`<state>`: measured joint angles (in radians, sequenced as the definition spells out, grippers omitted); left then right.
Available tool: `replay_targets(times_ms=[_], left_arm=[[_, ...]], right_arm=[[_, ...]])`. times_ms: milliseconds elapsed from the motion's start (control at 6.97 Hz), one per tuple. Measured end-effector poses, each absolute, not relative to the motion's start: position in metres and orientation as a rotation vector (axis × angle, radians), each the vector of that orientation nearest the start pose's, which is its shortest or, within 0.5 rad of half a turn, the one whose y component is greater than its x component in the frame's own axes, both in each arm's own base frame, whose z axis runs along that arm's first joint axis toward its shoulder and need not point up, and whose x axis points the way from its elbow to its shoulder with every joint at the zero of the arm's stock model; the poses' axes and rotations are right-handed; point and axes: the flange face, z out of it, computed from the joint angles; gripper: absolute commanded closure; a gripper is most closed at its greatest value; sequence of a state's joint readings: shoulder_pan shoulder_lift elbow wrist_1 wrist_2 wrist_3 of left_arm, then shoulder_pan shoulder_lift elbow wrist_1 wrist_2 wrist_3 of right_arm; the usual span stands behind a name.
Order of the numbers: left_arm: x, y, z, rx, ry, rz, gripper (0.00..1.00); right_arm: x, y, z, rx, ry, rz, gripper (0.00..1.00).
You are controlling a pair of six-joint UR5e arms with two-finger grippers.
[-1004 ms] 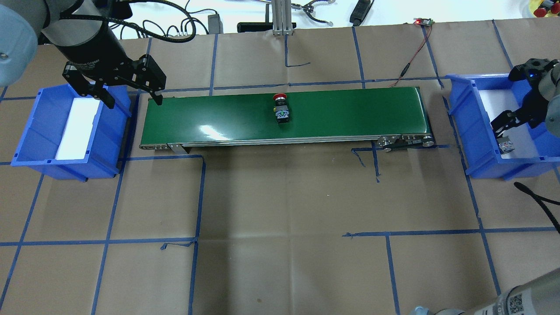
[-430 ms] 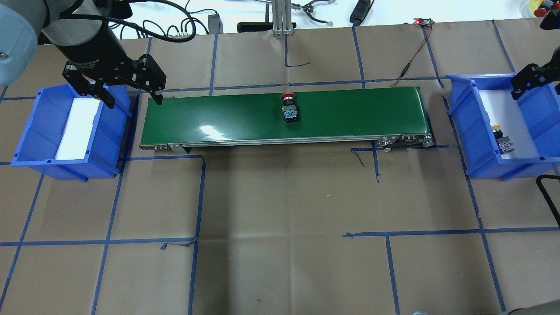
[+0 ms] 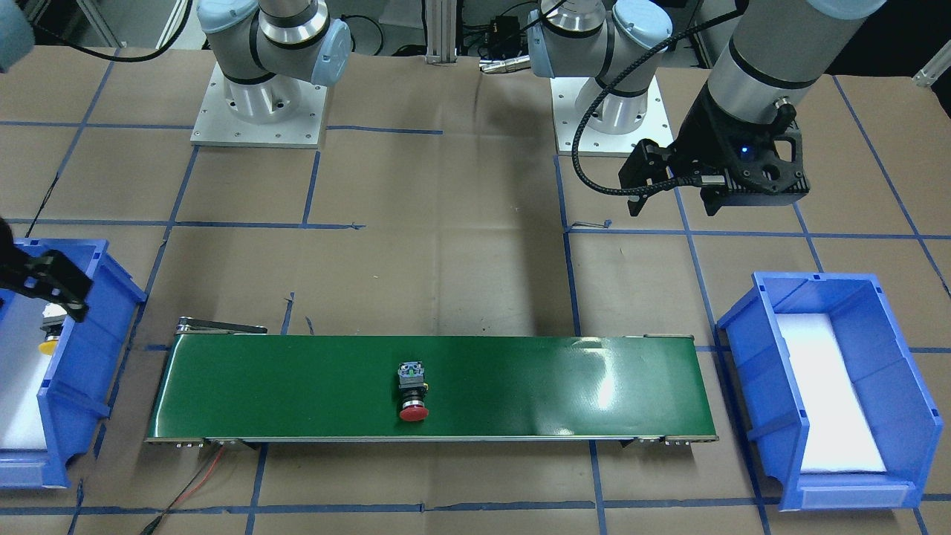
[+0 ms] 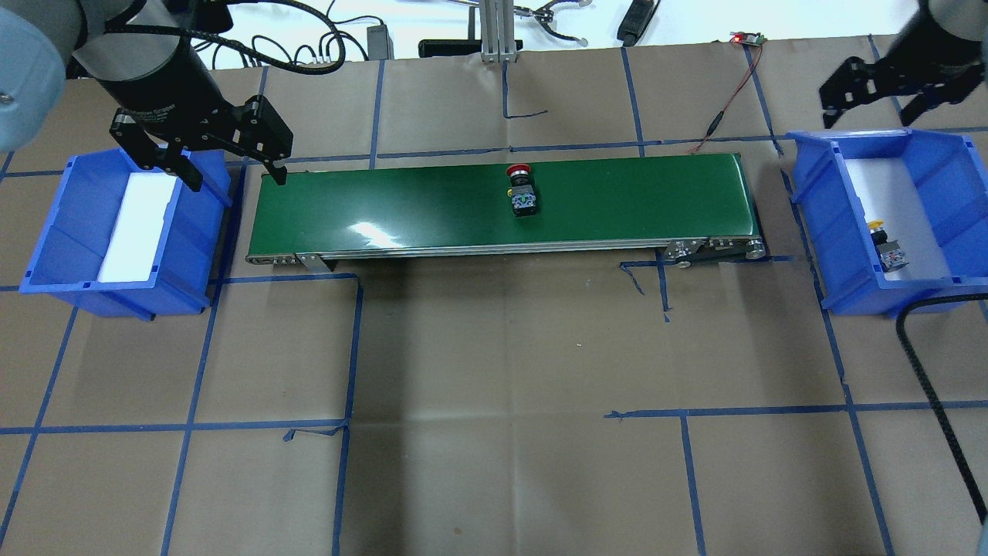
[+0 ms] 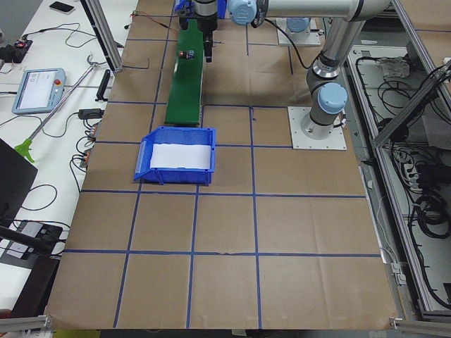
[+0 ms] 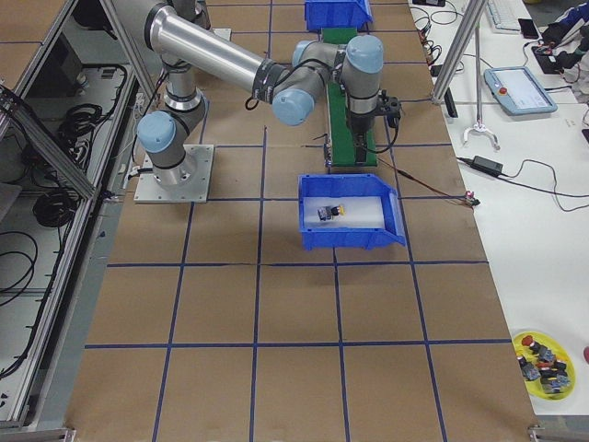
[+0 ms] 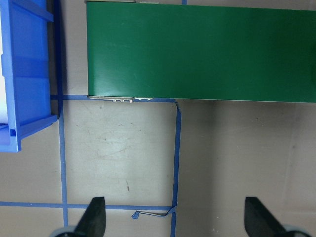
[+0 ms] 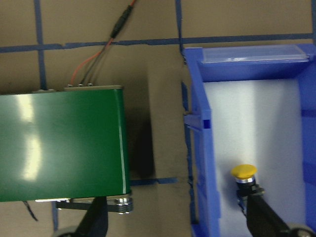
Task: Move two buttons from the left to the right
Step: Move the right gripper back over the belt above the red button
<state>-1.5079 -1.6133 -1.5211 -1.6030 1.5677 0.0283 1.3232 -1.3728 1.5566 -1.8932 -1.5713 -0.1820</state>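
The two buttons are apart. The yellow button [image 4: 885, 245] lies in the right bin [image 4: 817, 220], on its white floor near the near end and close to the left wall. The red button [image 4: 522, 189] lies on its side about midway along the green belt [image 4: 633, 197], with its cap toward the far edge and its contact block toward us.

We judge the task half done, with one button delivered and the red one in transit between the bins.

The right gripper [image 4: 870, 116] hovers above the far left corner of the right bin with its fingers spread and nothing between them. Its wrist camera looks down on the belt's right end and the yellow button. The left gripper [image 4: 235, 181] hangs between the left bin [image 4: 58, 220] and the belt's left end, also released and empty.

For the next move, we think the right gripper must meet the red button at the belt's right end. It would straddle the black collar, close on it, lift it over the bin wall and set it down clear of the yellow one.

The left bin shows only its white liner [image 4: 139, 224], and we see no button in it.
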Motion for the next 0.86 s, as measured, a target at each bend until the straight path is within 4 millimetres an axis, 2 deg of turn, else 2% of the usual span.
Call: replay_targets(times_ms=[143,287,430,861], left_arm=[[-0.102,-0.515,0.488,-0.055,3.145,0.039,0.00],[-0.102,-0.515,0.488,-0.057,3.145,0.039,0.00],[-0.102,-0.515,0.488,-0.062,3.149,0.038,0.01],[-0.104,-0.514,0.488,-0.071,3.172,0.039,0.00]], right_arm=[[0.049,-0.596,0.424,0.152,3.143,-0.227,0.00],[0.095,-0.591,0.423,0.174,3.125,-0.231,0.00],[0.123,-0.587,0.422,0.168,3.114,-0.225,0.00],[0.162,-0.580,0.415,0.108,3.063,-0.199,0.00]])
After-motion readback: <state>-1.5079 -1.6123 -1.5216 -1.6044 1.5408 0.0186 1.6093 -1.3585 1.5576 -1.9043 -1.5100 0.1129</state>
